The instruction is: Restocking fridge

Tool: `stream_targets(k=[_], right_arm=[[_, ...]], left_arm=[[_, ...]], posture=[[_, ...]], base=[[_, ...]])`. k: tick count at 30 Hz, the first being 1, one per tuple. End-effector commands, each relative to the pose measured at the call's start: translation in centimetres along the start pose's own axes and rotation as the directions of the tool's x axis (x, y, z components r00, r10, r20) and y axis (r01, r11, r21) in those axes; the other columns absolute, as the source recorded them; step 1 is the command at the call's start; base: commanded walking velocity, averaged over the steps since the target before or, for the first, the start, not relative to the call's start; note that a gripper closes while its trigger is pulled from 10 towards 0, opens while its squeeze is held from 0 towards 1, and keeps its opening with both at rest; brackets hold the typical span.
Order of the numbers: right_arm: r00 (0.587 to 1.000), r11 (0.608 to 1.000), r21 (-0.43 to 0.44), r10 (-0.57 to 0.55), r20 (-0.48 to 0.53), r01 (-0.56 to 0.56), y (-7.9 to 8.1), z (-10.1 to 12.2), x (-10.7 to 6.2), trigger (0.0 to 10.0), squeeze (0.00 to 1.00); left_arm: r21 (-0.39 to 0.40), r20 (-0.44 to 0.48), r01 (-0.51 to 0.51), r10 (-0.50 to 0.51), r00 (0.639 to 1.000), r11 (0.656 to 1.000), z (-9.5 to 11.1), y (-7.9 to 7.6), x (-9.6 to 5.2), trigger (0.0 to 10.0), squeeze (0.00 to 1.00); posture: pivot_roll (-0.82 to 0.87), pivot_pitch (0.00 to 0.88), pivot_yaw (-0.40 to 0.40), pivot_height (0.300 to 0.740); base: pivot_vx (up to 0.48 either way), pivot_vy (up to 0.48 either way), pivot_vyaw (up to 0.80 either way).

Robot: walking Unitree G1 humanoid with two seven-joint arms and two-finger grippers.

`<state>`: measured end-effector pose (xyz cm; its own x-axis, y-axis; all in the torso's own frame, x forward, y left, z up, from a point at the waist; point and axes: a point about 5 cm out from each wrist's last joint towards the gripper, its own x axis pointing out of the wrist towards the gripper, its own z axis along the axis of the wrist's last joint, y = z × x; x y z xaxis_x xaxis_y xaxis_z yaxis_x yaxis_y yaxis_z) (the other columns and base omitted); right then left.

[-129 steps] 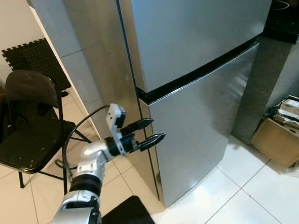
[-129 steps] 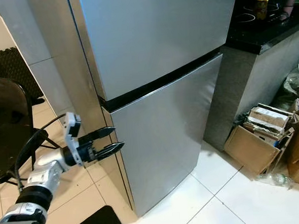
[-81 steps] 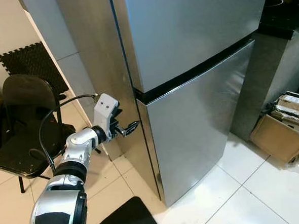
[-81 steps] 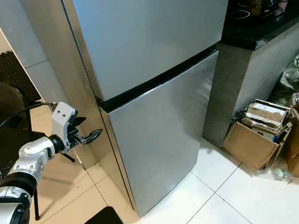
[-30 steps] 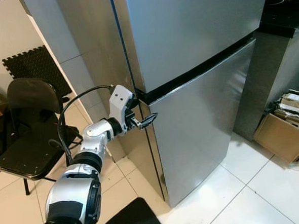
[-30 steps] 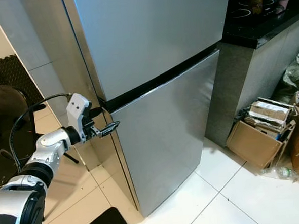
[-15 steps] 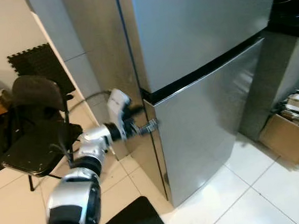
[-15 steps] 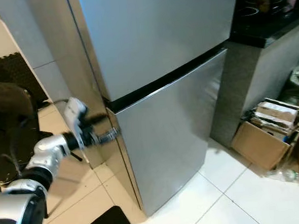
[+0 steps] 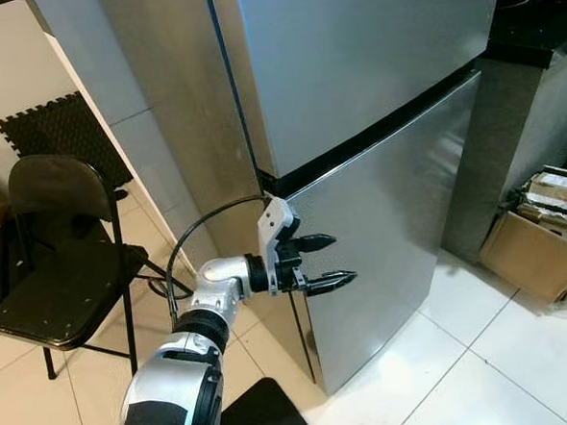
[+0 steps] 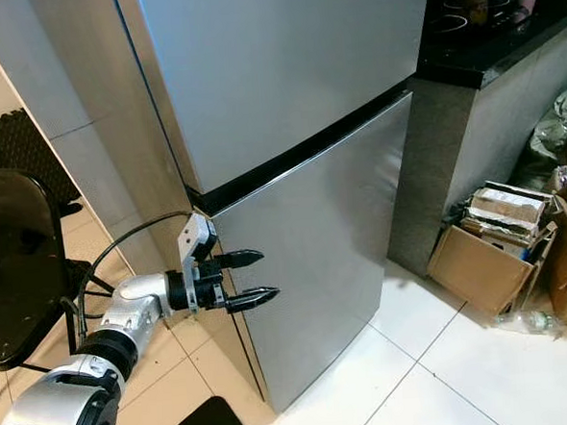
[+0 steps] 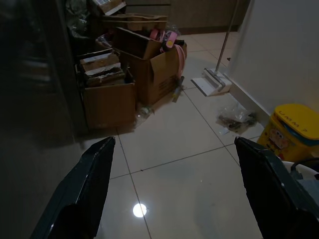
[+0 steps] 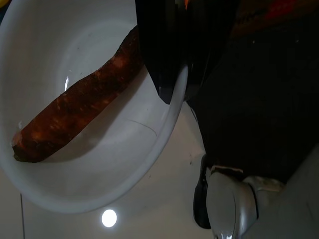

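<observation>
At the far left a black folding chair (image 9: 60, 255) stands on the pale tiled floor (image 9: 468, 394), with a dark foam mat (image 9: 62, 139) leaning against the wall behind it. The left gripper (image 9: 323, 261) reaches forward from the silver arm, its two black fingers spread apart with nothing between them, held just in front of the left edge of the fridge's lower door (image 9: 391, 235), below the black seam that divides it from the upper door (image 9: 351, 54). Both doors of the steel fridge (image 10: 288, 125) are closed. To the right of the fridge a dark counter (image 10: 504, 35) carries a few items too small to make out, and open cardboard boxes (image 10: 492, 243) sit on the floor beside it. In the right wrist view, the right gripper (image 12: 172, 64) is clamped on the rim of a white bowl (image 12: 94, 164) that holds a reddish-brown sweet potato (image 12: 75, 112).
</observation>
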<state>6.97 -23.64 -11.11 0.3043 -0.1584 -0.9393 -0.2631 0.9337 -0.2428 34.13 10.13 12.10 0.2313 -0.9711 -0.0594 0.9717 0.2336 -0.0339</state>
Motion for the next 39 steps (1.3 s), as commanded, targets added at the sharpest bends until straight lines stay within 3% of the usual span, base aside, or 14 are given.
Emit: stream_targets(k=[1, 7, 9, 13, 14, 17, 21, 22, 23, 27, 31, 32, 33, 39], right_arm=[[1.000, 1.000, 0.011, 0.002, 0.007, -0.002, 0.3, 0.1, 0.0, 10.0, 0.00], [1.000, 1.000, 0.010, 0.002, 0.008, -0.002, 0.3, 0.2, 0.0, 10.0, 0.00], [1.000, 1.000, 0.009, 0.003, 0.008, -0.003, 0.2, 0.3, 0.0, 10.0, 0.00], [1.000, 1.000, 0.008, 0.004, 0.009, -0.004, 0.2, 0.3, 0.1, 10.0, 0.00], [1.000, 1.000, 0.007, 0.005, 0.009, -0.005, 0.2, 0.4, 0.1, 10.0, 0.00], [1.000, 1.000, 0.006, 0.005, 0.009, -0.005, 0.2, 0.4, 0.1, 10.0, 0.00], [1.000, 1.000, 0.002, 0.002, 0.008, -0.002, 0.0, 0.5, 0.1, 10.0, 0.00], [1.000, 1.000, 0.002, 0.002, 0.008, -0.002, 0.0, 0.5, 0.1, 10.0, 0.00], [1.000, 1.000, 0.000, 0.001, 0.010, -0.001, -0.1, 0.6, 0.1, 10.0, 0.00], [1.000, 1.000, -0.002, 0.001, 0.015, -0.001, -0.1, 0.8, 0.1, 10.0, 0.00], [1.000, 1.000, -0.004, 0.003, 0.018, -0.003, -0.1, 0.9, 0.1, 10.0, 0.00], [1.000, 1.000, -0.004, 0.003, 0.018, -0.003, -0.1, 0.9, 0.1, 10.0, 0.00], [1.000, 1.000, -0.004, 0.003, 0.018, -0.003, -0.1, 0.9, 0.1, 10.0, 0.00], [1.000, 1.000, -0.002, 0.002, 0.015, -0.002, -0.1, 0.8, 0.1, 10.0, 0.00]], left_arm=[[0.006, -0.005, -0.001, 0.001, 1.000, 1.000, -0.2, -0.1, -0.1, 10.0, 0.00], [0.031, -0.122, -0.059, 0.062, 0.991, 0.998, -2.1, -0.3, -1.1, 10.0, 0.00], [0.060, -0.239, -0.162, 0.171, 0.956, 0.985, -3.5, 0.1, -3.1, 10.0, 0.00], [0.073, -0.249, -0.215, 0.226, 0.942, 0.974, -3.6, 0.4, -3.9, 10.0, 0.00], [0.087, -0.247, -0.282, 0.295, 0.923, 0.955, -3.5, 0.9, -5.2, 10.0, 0.00], [0.086, -0.236, -0.329, 0.340, 0.910, 0.940, -3.3, 1.3, -6.4, 10.0, 0.00], [0.160, -0.341, -0.423, 0.453, 0.824, 0.892, -3.5, 2.1, -10.0, 10.0, 0.00], [0.160, -0.341, -0.423, 0.453, 0.824, 0.892, -3.5, 2.1, -10.0, 10.0, 0.00], [0.235, -0.380, -0.479, 0.533, 0.756, 0.846, -3.1, 2.7, -11.5, 10.0, 0.00], [0.292, -0.269, -0.554, 0.623, 0.735, 0.780, -1.3, 3.7, -11.8, 10.0, 0.00], [0.250, -0.061, -0.604, 0.634, 0.771, 0.757, 0.9, 4.1, -10.8, 10.0, 0.00], [0.224, -0.029, -0.582, 0.602, 0.798, 0.782, 1.2, 4.0, -10.4, 10.0, 0.84], [0.200, -0.009, -0.564, 0.577, 0.816, 0.801, 1.3, 3.9, -10.0, 10.0, 1.00], [0.076, 0.066, -0.486, 0.482, 0.874, 0.871, 1.6, 3.5, -8.8, 10.0, 1.00]], posture=[[-0.13, 0.000, 0.088, 0.740], [-0.12, 0.000, 0.086, 0.740], [-0.12, 0.000, 0.085, 0.740], [-0.12, 0.000, 0.084, 0.740], [-0.12, 0.000, 0.085, 0.740], [-0.12, 0.000, 0.083, 0.740], [-0.11, 0.000, 0.084, 0.740], [-0.11, 0.000, 0.084, 0.740], [-0.11, 0.000, 0.084, 0.740], [-0.10, 0.000, 0.082, 0.740], [-0.10, 0.000, 0.080, 0.740], [-0.11, 0.000, 0.081, 0.740], [-0.11, 0.000, 0.081, 0.740], [-0.12, 0.000, 0.081, 0.740]], base=[[0.000, 0.000, 0.00], [0.000, 0.000, 0.00], [0.000, 0.000, 0.00], [0.000, 0.000, 0.00], [0.000, 0.000, 0.00], [0.000, 0.000, 0.00], [0.000, 0.000, 0.00], [0.000, 0.000, 0.00], [0.000, 0.000, 0.00], [0.000, 0.000, 0.00], [0.000, 0.000, 0.00], [0.000, 0.000, 0.00], [0.000, 0.000, 0.00], [0.000, 0.000, 0.00]])
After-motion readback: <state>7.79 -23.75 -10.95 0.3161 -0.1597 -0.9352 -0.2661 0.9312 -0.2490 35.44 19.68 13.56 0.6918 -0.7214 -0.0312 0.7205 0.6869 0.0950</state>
